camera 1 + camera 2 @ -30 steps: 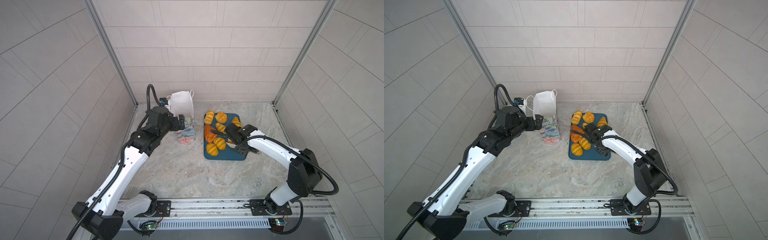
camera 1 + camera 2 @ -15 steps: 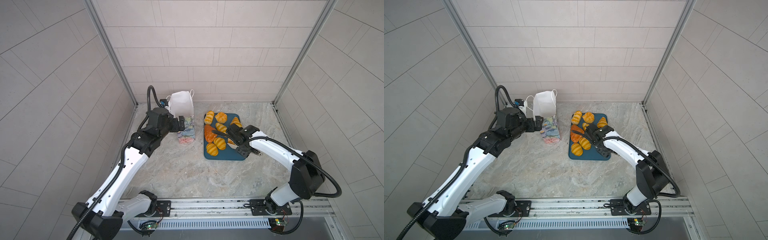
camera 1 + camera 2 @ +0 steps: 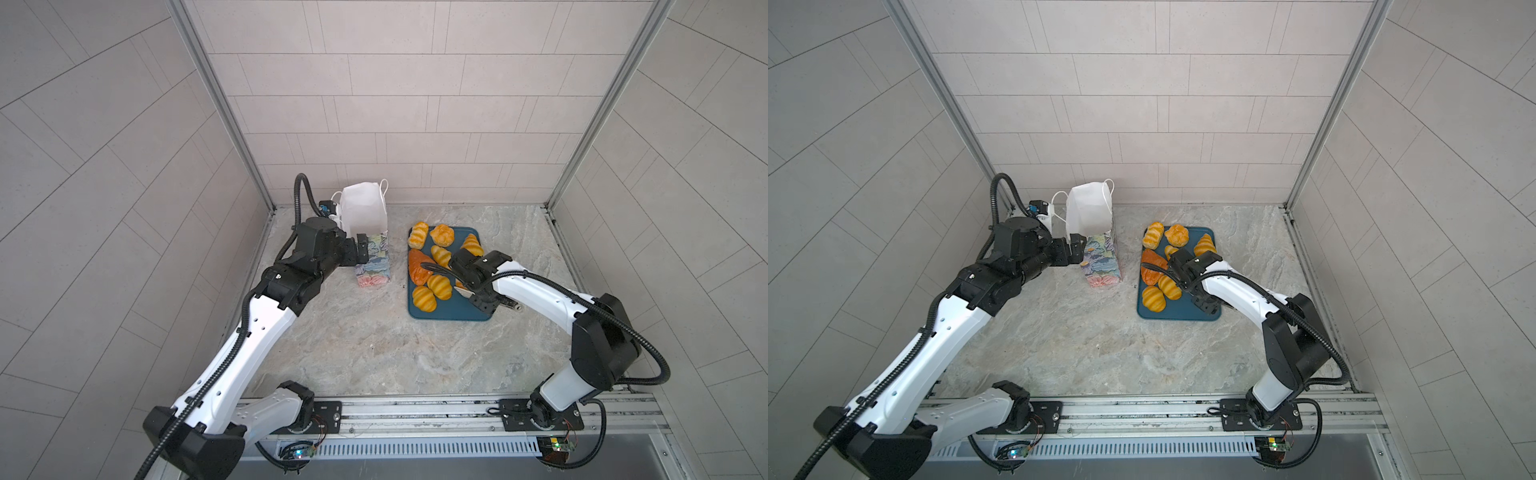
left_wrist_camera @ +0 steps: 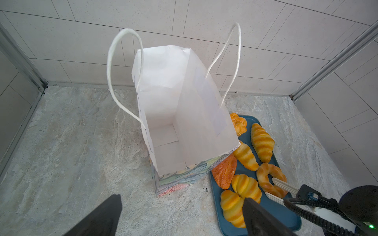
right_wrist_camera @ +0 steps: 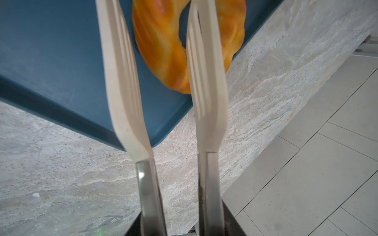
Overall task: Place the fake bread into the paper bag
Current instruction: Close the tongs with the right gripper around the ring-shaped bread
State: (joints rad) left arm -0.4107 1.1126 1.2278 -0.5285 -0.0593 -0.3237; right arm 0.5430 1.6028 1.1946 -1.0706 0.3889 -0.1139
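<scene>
The paper bag (image 3: 370, 232) (image 4: 184, 122) stands upright and open, showing its white lining, with nothing inside. My left gripper (image 3: 361, 251) (image 4: 182, 201) hangs open just beside its flower-print wall. Several golden fake bread pieces (image 3: 439, 286) (image 3: 1153, 298) lie on the teal tray (image 3: 449, 311). My right gripper (image 3: 484, 305) (image 5: 182, 226) is shut on a pair of white-tipped tongs (image 5: 122, 92). The tong blades straddle one side of the ring doughnut (image 5: 163, 51) (image 4: 266, 179), one blade outside the ring and one over its hole. In both top views my right wrist hides the doughnut.
A darker orange triangular piece (image 3: 419, 266) lies at the tray's left edge, nearest the bag. The tray (image 3: 1179, 311) sits to the right of the bag on the marble floor. Tiled walls close in the back and both sides.
My right wrist has shifted slightly over the tray and the tong blades have drawn a little closer together. The left arm and the bag have not moved.
</scene>
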